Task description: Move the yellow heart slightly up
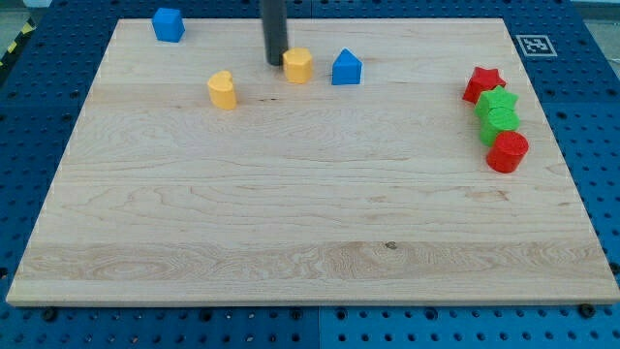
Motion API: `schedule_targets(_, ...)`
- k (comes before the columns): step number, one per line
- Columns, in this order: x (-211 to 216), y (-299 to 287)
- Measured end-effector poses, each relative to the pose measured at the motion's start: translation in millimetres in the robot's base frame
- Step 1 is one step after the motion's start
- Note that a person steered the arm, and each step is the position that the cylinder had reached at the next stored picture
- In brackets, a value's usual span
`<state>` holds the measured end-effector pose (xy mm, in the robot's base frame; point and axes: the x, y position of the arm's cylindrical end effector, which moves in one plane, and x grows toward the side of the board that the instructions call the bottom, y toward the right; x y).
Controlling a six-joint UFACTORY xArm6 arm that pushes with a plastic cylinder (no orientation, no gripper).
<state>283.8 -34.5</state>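
The yellow heart [222, 89] lies in the board's upper left part. My tip [276, 64] stands to its upper right, apart from it, and just left of a yellow pentagon [298, 65], close to or touching that block. The dark rod rises from the tip out of the view's top.
A blue house-shaped block [346, 68] sits right of the yellow pentagon. A blue cube [168, 24] is near the top left corner. At the right edge a red star [483, 83], green star [498, 101], green block [500, 123] and red block [507, 152] stand in a tight column.
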Motion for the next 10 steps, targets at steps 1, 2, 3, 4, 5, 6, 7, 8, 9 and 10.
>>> schedule_targets(1,13.0,48.4)
schedule_targets(2,43.6,104.7)
schedule_targets(3,80.3,122.1)
schedule_targets(4,118.5,105.8)
schedule_targets(5,160.2,85.2)
schedule_targets(6,182.6,70.9)
schedule_targets(7,174.9,19.9)
schedule_targets(8,167.0,-31.7)
schedule_targets(9,166.7,-35.9)
schedule_targets(10,148.5,-51.4)
